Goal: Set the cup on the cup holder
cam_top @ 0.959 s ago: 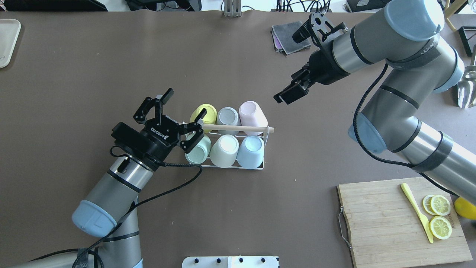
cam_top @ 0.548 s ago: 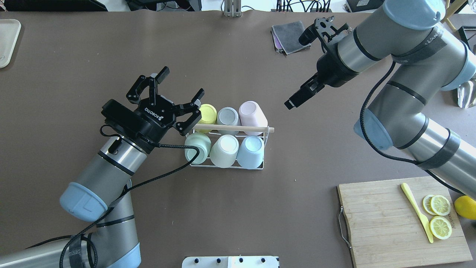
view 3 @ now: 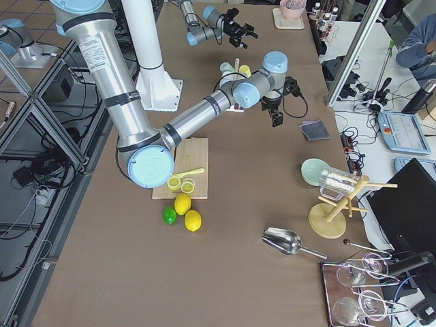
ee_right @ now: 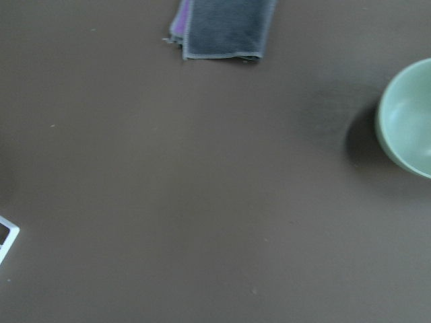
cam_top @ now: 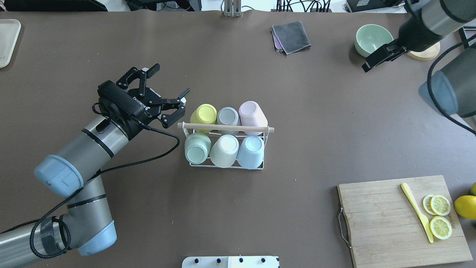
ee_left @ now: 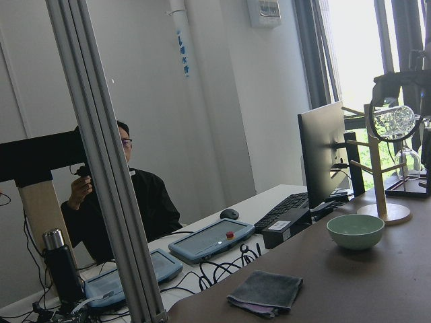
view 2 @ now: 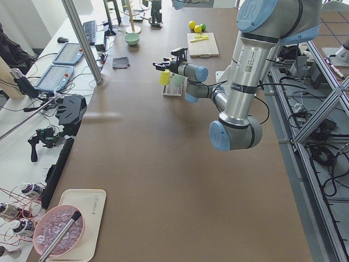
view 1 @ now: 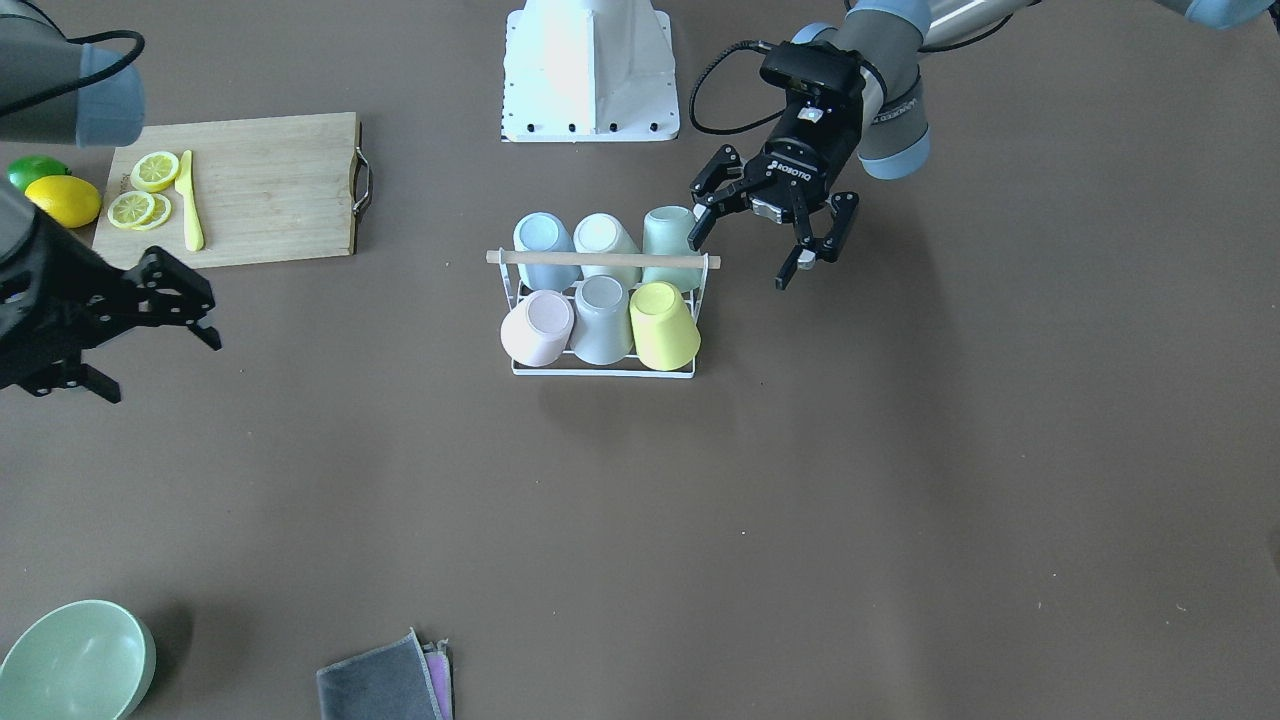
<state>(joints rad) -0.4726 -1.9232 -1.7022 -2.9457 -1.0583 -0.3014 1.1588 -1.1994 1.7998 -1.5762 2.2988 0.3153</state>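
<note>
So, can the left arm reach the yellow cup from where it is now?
Probably yes: the open left gripper is just beside the cup holder, the yellow cup sits at that near end, and nothing lies between them.

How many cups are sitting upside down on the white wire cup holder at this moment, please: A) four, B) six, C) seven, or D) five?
B: the cup holder carries two rows of three inverted cups. In the overhead view the far row holds the yellow cup, grey cup and pink cup, and the near row holds the green cup, white cup and blue cup.
</note>
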